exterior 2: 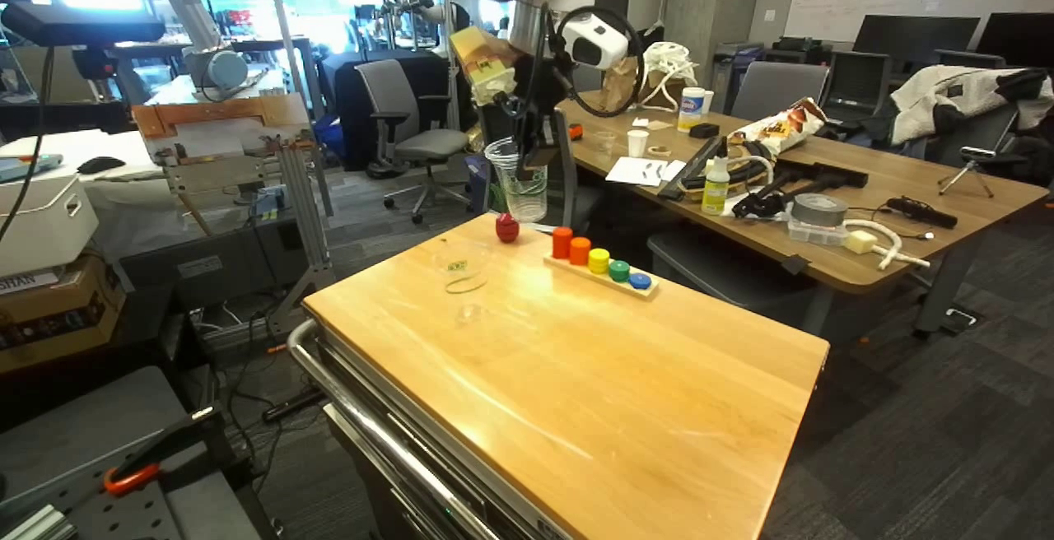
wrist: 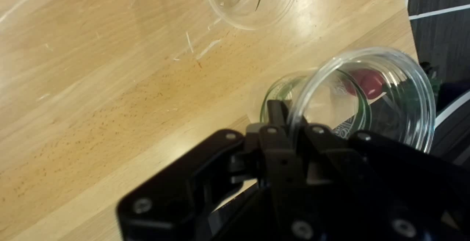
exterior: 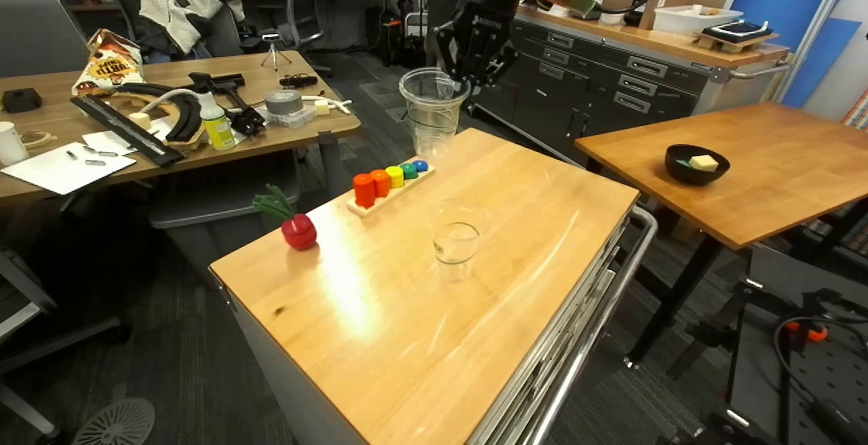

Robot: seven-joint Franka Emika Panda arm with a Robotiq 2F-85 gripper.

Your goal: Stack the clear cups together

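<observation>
One clear cup [exterior: 456, 245] stands upright on the wooden cart top [exterior: 529, 228]. It shows faintly in an exterior view [exterior 2: 465, 281] and at the top of the wrist view [wrist: 251, 2]. My gripper [exterior: 469, 80] is shut on the rim of clear cups [exterior: 428, 116], which look nested, with several rim lines close together. They hang slightly tilted in the air, apart from the standing cup, and also show in an exterior view [exterior 2: 525, 190]. In the wrist view the fingers [wrist: 284, 114] pinch the near wall of the held cups [wrist: 422, 97]; the exact number is unclear.
A red apple-like toy with green leaves [exterior: 300, 231] and a multicoloured block toy [exterior: 390, 187] sit along one cart edge. A metal rail [exterior: 610, 336] runs along the opposite edge. A cluttered table [exterior: 271, 140] and a table with a black bowl [exterior: 678, 173] stand nearby.
</observation>
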